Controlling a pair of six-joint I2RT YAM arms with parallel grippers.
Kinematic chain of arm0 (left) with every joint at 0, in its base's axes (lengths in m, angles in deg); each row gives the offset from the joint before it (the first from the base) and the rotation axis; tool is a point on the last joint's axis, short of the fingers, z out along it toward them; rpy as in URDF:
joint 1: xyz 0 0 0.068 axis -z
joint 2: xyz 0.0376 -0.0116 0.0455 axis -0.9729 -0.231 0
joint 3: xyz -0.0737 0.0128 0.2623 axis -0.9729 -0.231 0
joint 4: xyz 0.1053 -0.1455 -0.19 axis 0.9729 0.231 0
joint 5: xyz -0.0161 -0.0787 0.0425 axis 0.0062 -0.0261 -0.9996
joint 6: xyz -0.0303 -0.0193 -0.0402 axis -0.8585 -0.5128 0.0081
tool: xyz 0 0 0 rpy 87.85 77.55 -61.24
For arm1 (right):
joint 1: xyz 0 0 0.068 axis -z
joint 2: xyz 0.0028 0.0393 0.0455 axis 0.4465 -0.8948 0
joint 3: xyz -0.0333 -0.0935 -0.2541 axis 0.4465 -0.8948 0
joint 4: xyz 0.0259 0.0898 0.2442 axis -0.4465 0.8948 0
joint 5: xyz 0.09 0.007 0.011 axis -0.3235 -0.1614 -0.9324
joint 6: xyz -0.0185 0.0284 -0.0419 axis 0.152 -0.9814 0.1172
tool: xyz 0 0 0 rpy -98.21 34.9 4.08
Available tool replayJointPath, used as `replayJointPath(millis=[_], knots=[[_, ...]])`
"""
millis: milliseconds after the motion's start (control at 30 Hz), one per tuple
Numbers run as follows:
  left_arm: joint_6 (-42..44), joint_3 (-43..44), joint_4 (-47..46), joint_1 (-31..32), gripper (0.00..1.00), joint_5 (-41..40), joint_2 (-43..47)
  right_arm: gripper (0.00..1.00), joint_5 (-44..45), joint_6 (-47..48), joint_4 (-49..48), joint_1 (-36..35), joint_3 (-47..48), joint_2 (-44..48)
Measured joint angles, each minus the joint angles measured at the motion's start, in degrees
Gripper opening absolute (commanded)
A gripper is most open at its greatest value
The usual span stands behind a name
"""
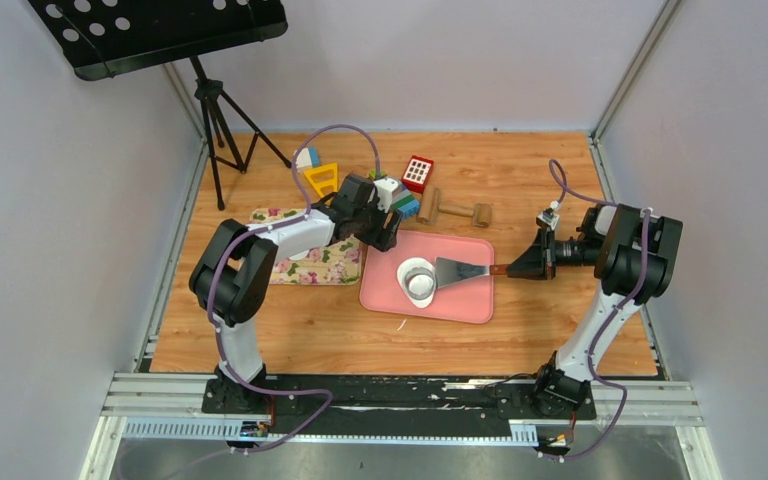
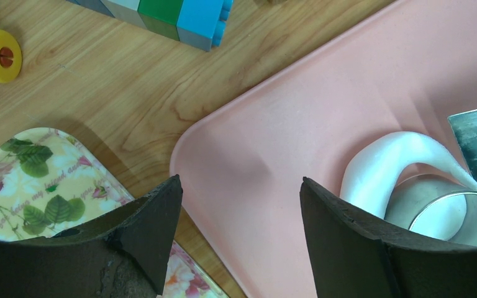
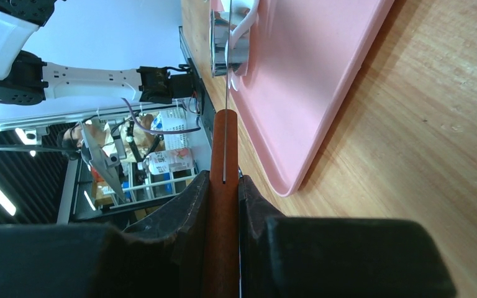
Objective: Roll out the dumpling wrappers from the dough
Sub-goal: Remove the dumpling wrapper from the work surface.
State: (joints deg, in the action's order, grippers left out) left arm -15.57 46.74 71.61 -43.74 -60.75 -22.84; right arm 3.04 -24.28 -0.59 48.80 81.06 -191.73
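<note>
A pink tray [image 1: 465,302] holds a small metal ring [image 1: 417,270] with a strip of white dough [image 2: 390,162] around its outside [image 2: 453,200]. A round white patch [image 1: 420,288] lies inside the ring; I cannot tell whether it is a cut dumpling wrapper. My right gripper [image 1: 516,267] is shut on the brown handle [image 3: 223,186] of a scraper. The scraper's metal blade [image 1: 460,270] reaches to the ring's right side. My left gripper [image 2: 239,180] is open and holds nothing. It hovers over the tray's far left corner [image 1: 388,238], left of the ring.
A floral mat [image 1: 312,264] lies left of the tray, under the left arm. Toy blocks [image 1: 403,205], a red keypad toy [image 1: 417,173], a yellow triangle [image 1: 322,178] and a wooden mallet [image 1: 455,209] sit behind the tray. A tripod [image 1: 222,120] stands at the back left.
</note>
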Motion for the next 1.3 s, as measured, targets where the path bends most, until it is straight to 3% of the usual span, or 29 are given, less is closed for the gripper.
replayJointPath(millis=[700,933,1200,1300], knots=[[0.0,0.0,0.0,0.0,0.77,0.07,0.04,0.0,2.99,-4.09,-3.87,3.85,-0.22,0.7],[0.0,0.0,0.07,0.0,0.77,1.51,0.07,0.0,6.05,-8.68,-7.78,4.07,1.62,6.32],[1.03,0.0,0.33,0.0,0.77,5.84,0.04,0.0,8.52,-17.42,-16.02,-0.98,9.64,7.54],[1.49,0.02,0.63,0.02,0.82,7.28,0.07,0.0,9.29,-19.12,-17.25,-4.52,11.23,6.93]])
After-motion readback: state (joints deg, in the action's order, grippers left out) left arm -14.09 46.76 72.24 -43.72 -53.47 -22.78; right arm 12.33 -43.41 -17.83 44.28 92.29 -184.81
